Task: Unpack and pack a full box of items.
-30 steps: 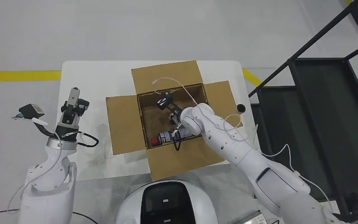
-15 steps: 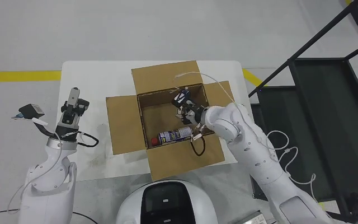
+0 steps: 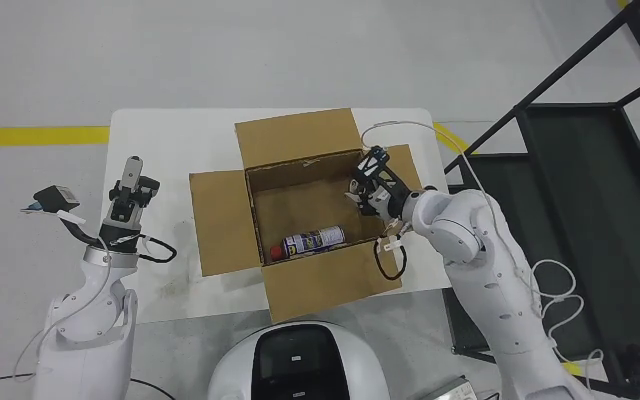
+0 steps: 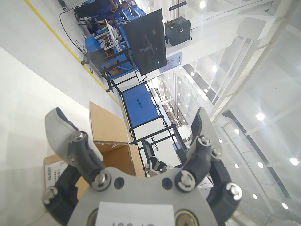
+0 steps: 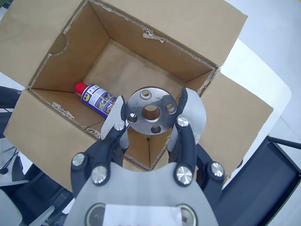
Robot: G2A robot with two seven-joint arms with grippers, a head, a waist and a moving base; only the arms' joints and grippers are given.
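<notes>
A flange [image 5: 161,98] is being gripped between the right gripper's [image 5: 152,101] fingers, over the box [image 5: 164,12] rim. A can [image 5: 98,97] is lying inside, below that gripper. The left gripper [image 4: 128,118] is being held open, well apart from the box.

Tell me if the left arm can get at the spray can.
Probably, but only from above: the spray can lies uncovered in the open box, behind its side wall. The left tool is empty; the right tool, holding a flange, is at the opposite rim.
</notes>
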